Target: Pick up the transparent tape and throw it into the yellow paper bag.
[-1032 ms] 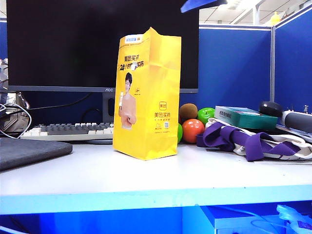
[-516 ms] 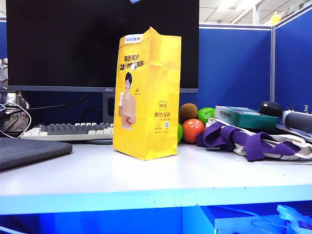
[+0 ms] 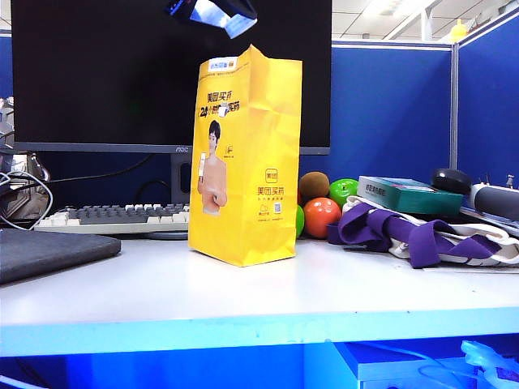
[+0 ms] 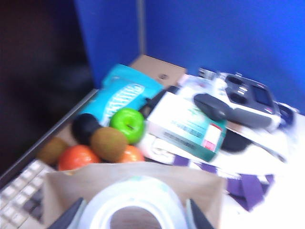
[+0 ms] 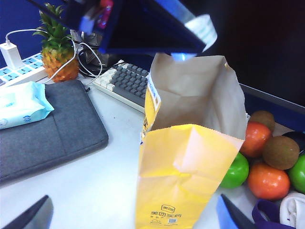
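L gripper (image 4: 131, 217) clamps transparent tape (image 4: 138, 202) right above yellow paper bag (image 3: 246, 158) mouth; R gripper (image 5: 133, 212) spread wide beside bag.

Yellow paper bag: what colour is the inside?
Plain brown kraft inside the yellow paper bag; the right wrist view shows it best.

Bag: yellow paper bag (image 5: 190, 157) stands open on the bench (image 5: 95, 186).
Above it: left gripper (image 5: 198, 36) holding the transparent tape (image 5: 202, 28).
Right gripper (image 5: 133, 214): fingers (image 5: 33, 214) spread wide.

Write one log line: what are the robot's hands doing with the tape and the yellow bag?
left end effector: shut on transparent tape, above yellow paper bag mouth | right end effector: open, beside bag | tape: not dropped yet
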You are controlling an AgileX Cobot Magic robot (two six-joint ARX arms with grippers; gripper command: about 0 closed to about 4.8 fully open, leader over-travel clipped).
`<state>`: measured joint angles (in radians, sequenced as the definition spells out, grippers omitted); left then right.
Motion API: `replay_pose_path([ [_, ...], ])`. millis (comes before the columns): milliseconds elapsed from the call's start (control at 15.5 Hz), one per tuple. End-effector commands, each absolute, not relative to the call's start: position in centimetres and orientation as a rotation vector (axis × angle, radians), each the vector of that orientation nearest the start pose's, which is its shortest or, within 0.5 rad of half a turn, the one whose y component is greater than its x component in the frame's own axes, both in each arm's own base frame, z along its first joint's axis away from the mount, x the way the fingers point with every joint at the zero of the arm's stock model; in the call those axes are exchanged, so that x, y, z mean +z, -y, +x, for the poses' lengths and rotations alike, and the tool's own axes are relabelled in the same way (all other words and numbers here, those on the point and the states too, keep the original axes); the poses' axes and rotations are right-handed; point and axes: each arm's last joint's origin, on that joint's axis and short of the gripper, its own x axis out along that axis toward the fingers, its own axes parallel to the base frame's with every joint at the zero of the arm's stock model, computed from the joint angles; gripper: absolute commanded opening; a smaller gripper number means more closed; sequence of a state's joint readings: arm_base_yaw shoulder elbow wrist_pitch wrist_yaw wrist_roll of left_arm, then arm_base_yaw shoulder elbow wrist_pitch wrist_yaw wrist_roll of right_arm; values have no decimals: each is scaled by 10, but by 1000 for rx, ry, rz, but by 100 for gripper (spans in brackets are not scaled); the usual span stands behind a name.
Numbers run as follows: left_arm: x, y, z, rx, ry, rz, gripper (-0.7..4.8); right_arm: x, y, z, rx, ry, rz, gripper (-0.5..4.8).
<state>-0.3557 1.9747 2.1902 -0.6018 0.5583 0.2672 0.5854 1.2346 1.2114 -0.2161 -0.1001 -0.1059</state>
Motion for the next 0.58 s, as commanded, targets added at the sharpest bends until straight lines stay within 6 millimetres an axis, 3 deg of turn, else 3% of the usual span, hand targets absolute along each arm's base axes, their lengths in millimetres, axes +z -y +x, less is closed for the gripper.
replay_pose_path([
  [65, 428, 165, 401, -919, -272, 168, 479, 388, -153, 225, 699, -174, -155, 479],
  [194, 428, 165, 401, -923, -289, 129, 479, 388, -153, 225, 700, -174, -156, 479],
  [323, 443, 159, 382, -967, -296, 129, 479, 389, -152, 225, 699, -171, -156, 479],
  [452, 467, 146, 351, -964, -279, 187, 479, 394, -147, 221, 692, -143, -175, 479],
  [581, 491, 120, 321, -913, -279, 206, 479, 404, -140, 210, 689, -99, -164, 479],
])
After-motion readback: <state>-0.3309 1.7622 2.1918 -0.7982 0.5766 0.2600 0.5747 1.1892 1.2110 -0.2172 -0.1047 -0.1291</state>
